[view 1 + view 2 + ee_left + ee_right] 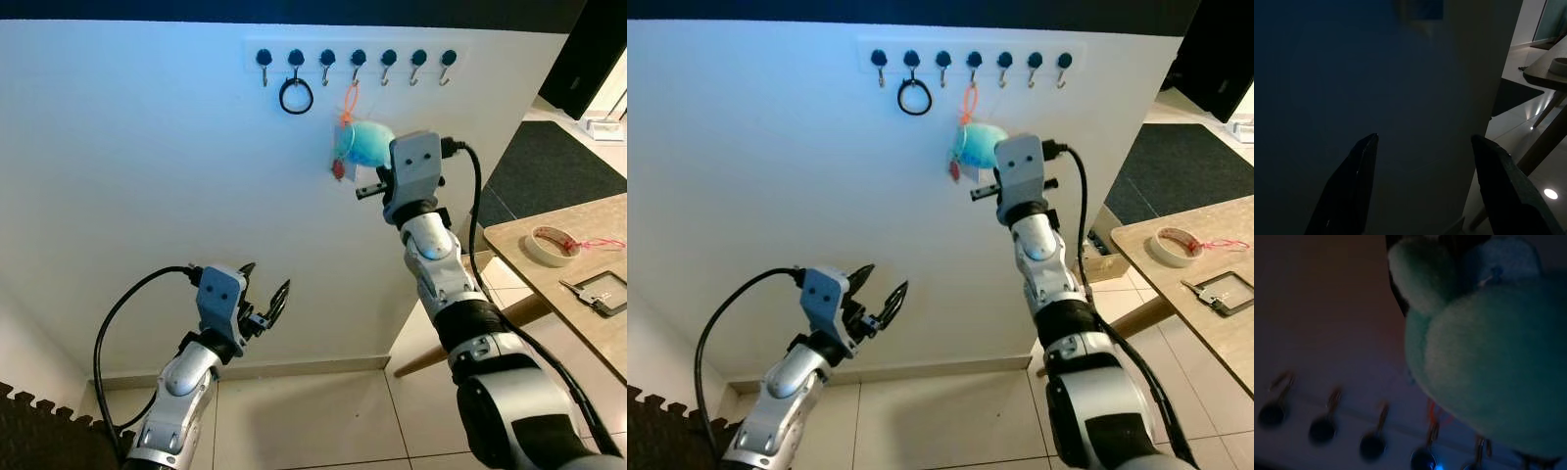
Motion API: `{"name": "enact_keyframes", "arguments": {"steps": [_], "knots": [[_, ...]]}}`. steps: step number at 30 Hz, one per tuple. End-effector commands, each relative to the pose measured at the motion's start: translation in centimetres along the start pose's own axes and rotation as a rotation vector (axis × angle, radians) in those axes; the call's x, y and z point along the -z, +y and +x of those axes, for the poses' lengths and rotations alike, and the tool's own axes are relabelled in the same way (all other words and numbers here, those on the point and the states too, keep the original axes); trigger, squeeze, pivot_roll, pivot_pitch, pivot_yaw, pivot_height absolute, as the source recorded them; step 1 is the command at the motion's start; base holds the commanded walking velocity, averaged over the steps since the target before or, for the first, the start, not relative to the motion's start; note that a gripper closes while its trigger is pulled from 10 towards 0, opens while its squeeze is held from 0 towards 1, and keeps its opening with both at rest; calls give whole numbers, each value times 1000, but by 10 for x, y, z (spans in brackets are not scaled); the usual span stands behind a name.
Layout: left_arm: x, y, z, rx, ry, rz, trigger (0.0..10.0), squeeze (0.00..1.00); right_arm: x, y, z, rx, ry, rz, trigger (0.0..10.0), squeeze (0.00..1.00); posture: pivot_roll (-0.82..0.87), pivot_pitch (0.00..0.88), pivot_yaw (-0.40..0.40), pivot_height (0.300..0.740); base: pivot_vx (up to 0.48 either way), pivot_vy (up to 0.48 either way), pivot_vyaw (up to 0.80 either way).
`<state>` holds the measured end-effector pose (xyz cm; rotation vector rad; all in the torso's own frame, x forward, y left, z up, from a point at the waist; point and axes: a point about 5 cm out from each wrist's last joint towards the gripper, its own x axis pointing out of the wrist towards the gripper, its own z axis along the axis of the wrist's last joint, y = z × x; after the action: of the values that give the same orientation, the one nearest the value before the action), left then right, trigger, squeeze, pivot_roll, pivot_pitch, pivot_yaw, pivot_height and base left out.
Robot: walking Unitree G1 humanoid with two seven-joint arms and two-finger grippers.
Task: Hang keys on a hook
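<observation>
Right gripper (pixel 367 186) fingers clamp the teal plush keys (pixel 367 143); its orange loop (pixel 350 102) runs straight up onto the hook (pixel 357 67). Left gripper (pixel 266 299) fingers spread, empty, far below.

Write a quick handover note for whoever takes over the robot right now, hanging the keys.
Right gripper: raised at the wall beside the blue plush keychain; grip unclear.
Left gripper: low, fingers open, empty.
Keychain's orange loop reaches up to the fourth hook of the hook rail; a black ring hangs on the second.
Done: keys brought to the hook.
Left: confirm the loop is seated, release, withdraw.
</observation>
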<state>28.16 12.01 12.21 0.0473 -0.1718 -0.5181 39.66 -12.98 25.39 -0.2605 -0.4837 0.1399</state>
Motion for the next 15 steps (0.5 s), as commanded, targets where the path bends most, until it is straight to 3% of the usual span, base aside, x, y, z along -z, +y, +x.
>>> {"name": "enact_keyframes", "arguments": {"steps": [1,6,10,15], "knots": [[-2,-6,2,18,-6,-14,10000,0,-6,-10,5,37,-18,-34,0,0,43,80,-51,740,0,0,0],[-2,-6,2,23,-3,-7,10000,0,-13,-23,11,113,-39,-26,0,0,44,80,-52,740,0,0,0],[-2,-7,0,33,7,-6,10000,0,-14,-37,13,210,-38,63,0,0,42,80,-52,740,0,0,0],[-1,-9,0,54,20,1,10000,0,7,-61,4,391,107,115,0,0,42,80,-51,740,0,0,0]]}}
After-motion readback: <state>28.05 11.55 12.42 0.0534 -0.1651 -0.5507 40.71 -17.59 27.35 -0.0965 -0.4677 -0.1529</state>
